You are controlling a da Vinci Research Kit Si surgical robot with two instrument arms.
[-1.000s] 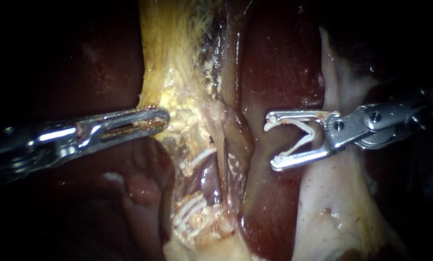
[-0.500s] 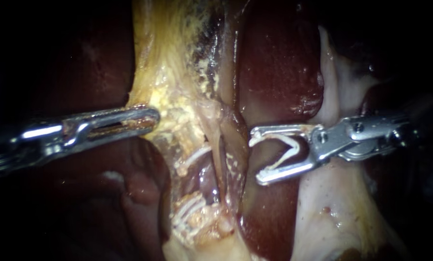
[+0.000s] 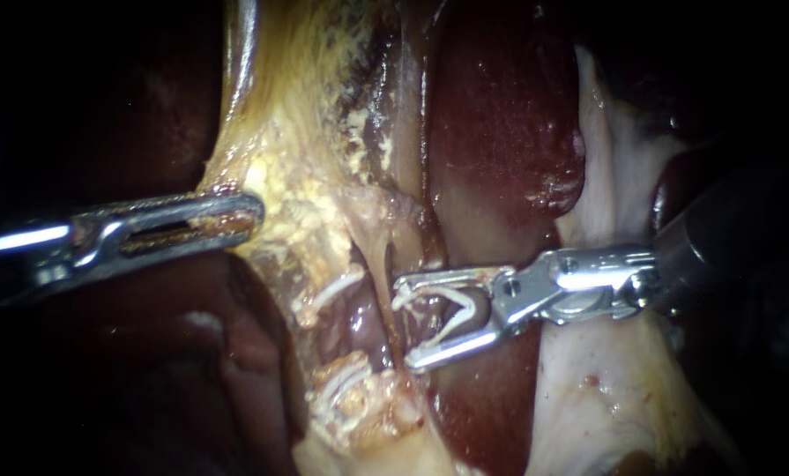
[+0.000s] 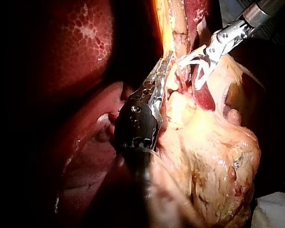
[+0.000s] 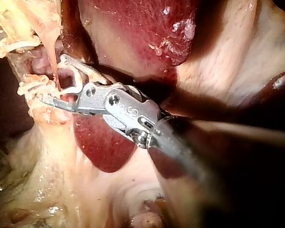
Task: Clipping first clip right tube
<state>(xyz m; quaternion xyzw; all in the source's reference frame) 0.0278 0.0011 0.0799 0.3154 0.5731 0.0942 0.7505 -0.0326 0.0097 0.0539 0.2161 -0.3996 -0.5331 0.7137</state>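
Left instrument [image 3: 251, 211]: shaft enters from the left edge of the endoscope view and lies nearly level; tip sits left of centre, closed flat on a fold of yellow tissue [image 3: 277, 196]; wrist in line with the shaft. Right instrument [image 3: 405, 323]: shaft enters from the right edge, sloping slightly down toward centre; tip spread wide just below mid-frame; an open white clip [image 3: 467, 307] is seated in it, one leg against each half.

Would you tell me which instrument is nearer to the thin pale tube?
Right: the right instrument holds its open clip at the thin pale tube; the left instrument grips fatty tissue off to the side.
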